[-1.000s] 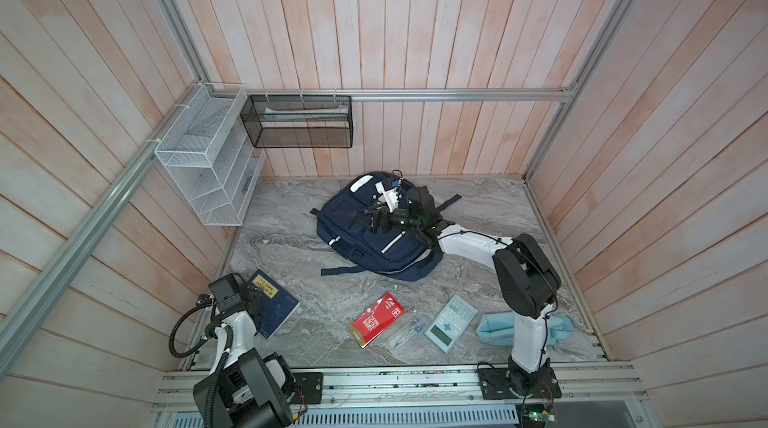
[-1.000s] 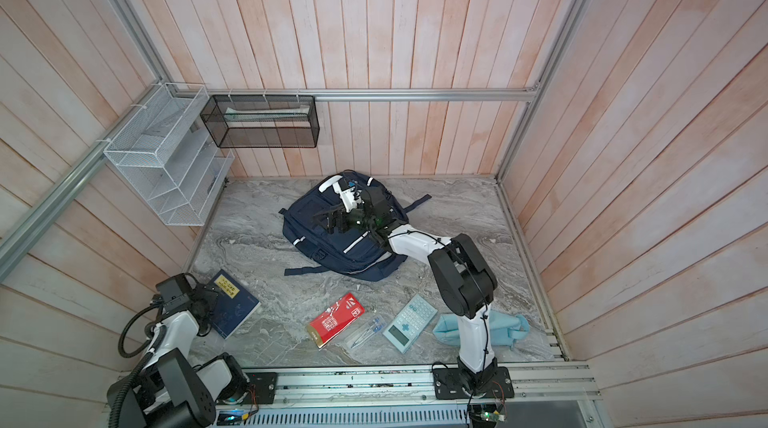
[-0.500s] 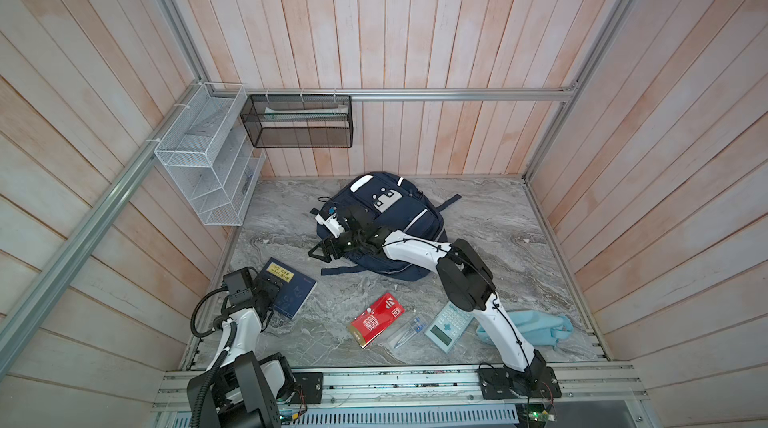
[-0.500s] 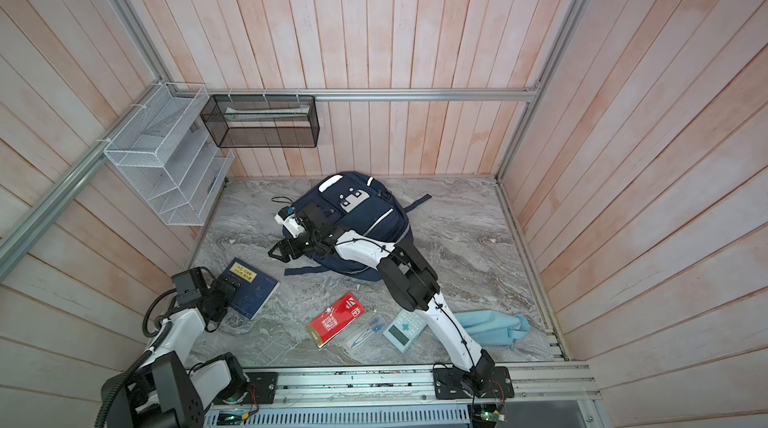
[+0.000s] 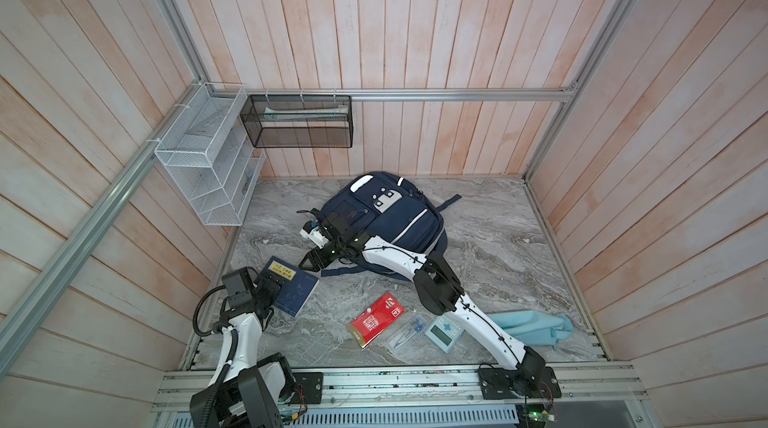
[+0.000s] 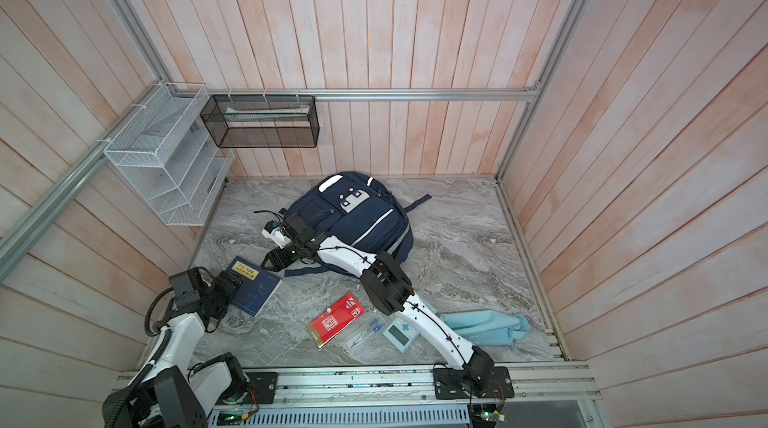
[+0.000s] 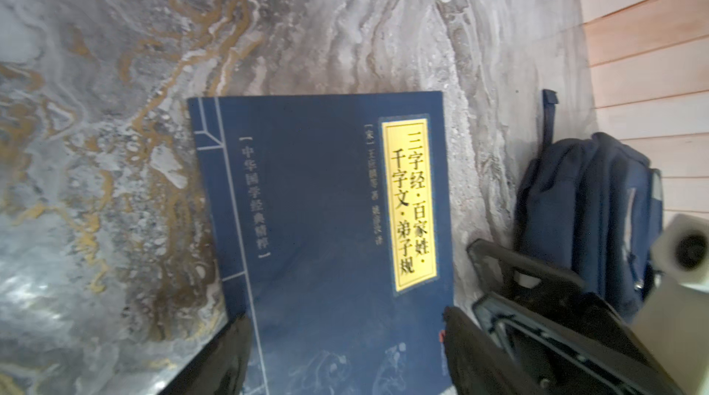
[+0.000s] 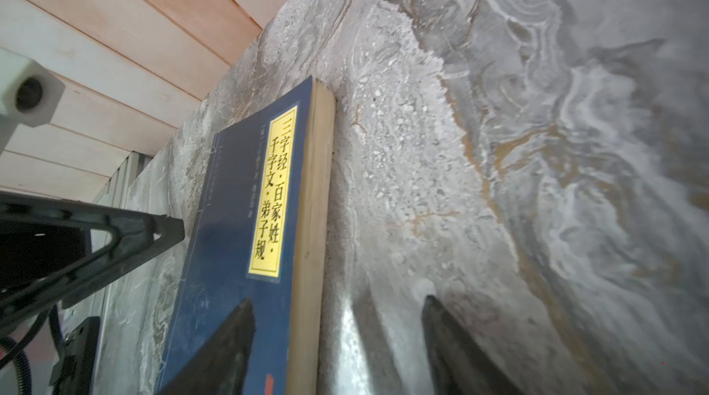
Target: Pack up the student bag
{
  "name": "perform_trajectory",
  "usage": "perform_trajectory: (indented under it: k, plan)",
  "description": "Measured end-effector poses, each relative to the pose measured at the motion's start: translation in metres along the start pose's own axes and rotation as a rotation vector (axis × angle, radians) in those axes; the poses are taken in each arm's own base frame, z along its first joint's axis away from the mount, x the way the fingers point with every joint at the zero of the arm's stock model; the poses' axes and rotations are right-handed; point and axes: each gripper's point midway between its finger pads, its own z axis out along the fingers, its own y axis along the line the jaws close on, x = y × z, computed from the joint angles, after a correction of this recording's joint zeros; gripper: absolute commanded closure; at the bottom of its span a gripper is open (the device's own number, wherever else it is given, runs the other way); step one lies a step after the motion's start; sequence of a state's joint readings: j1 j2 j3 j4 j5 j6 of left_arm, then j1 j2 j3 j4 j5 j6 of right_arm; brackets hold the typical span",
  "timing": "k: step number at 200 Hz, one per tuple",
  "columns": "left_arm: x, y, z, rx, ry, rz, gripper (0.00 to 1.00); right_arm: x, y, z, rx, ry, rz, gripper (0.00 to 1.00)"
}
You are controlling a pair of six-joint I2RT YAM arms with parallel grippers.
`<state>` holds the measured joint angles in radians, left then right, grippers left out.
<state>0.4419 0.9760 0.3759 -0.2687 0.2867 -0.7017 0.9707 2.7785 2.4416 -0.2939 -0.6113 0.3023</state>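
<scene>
Packing target: your backpack (image 5: 386, 218) lies front up at the far middle of the marble floor (image 5: 498, 247), its top toward the far wall.
Blocking it: your right arm (image 5: 395, 257) crosses the backpack's near-left corner and hides that part.
Right side: your right gripper (image 8: 337, 299) sits low at the far edge of the book (image 5: 293, 293). Its jaws are apart, with one finger over the cover, the other over bare floor, and the page edge between them.
Left side: your left gripper (image 7: 345, 314) is spread wide over the book's near end, a finger by each long edge.
Book writing: the yellow label (image 7: 408, 205) reads 三字经·百家姓·千字文·弟子规, and the pale line along the spine reads 中华国学经典精粹.
Near middle: a red packet (image 5: 376, 320), a clear pen pouch (image 5: 407, 332) and a calculator (image 5: 444, 332) lie in a row. The calculator is partly under your right arm, and the packet's print is too small to read.
Near right: a light-blue pouch (image 5: 528, 328).
Walls: a white wire rack (image 5: 208, 155) on the left and a black mesh basket (image 5: 297, 122) on the far wall.
</scene>
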Motion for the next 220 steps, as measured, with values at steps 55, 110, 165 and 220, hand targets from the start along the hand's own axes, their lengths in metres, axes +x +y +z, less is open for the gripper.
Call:
perform_trajectory:
  k: [55, 110, 165, 220]
  plan:
    - [0.009, -0.009, 0.003, 0.053, 0.053, 0.011, 0.19, 0.020, 0.019, 0.005, -0.072, 0.061, 0.066, 0.60]
    - [0.014, -0.006, 0.011, 0.053, 0.082, 0.005, 0.19, 0.032, 0.019, 0.003, -0.096, 0.091, 0.146, 0.68]
    - [0.015, -0.010, 0.012, 0.087, 0.077, 0.008, 0.19, 0.033, 0.027, 0.001, -0.154, 0.109, 0.237, 0.66]
    - [0.020, -0.019, 0.013, 0.141, 0.103, -0.004, 0.19, 0.042, 0.033, 0.001, -0.219, 0.148, 0.303, 0.89]
